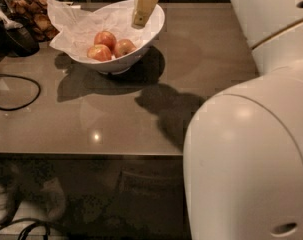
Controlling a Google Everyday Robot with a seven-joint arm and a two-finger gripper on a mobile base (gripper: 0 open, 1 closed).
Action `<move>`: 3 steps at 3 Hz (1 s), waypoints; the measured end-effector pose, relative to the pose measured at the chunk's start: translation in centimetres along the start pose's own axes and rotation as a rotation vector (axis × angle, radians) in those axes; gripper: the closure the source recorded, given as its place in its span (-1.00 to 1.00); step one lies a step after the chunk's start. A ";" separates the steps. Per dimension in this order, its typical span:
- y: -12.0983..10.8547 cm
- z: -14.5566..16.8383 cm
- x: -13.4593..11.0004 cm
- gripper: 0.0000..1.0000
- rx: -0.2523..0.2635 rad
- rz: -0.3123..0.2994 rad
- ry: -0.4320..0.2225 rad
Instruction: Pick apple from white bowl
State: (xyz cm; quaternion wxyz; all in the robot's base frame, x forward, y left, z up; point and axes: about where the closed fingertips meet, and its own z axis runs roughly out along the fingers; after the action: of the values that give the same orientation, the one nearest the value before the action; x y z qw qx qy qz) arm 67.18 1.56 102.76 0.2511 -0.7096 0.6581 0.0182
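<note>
Though impossible to call gripper (pixel 145 4) apart or together, hovers over far-right rim of white bowl (pixel 142 55), likely placed for dropping onto apple (pixel 124 47), nestled on paper lining (pixel 81 26) beside two other apples (pixel 105 38)

Glossy off-white arm casing (pixel 246 164), domed, filling the lower right of the frame, small dark oval slot (pixel 284 229) near its bottom edge, second white segment (pixel 256 9) at upper right with round dark hole (pixel 302 4) and thin tan seam (pixel 278 34), cream tapered gripper (pixel 144 4) at top centre
</note>
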 end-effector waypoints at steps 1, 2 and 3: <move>-1.0 0.9 -0.5 -0.68 0.001 -0.011 -0.005; -2.2 2.2 -0.8 -0.80 0.003 -0.019 0.002; -3.0 3.8 -1.1 -0.76 -0.002 -0.022 0.007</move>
State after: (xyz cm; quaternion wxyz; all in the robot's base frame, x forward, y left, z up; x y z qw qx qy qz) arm 71.03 4.06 100.88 0.2484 -0.7172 0.6509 0.0137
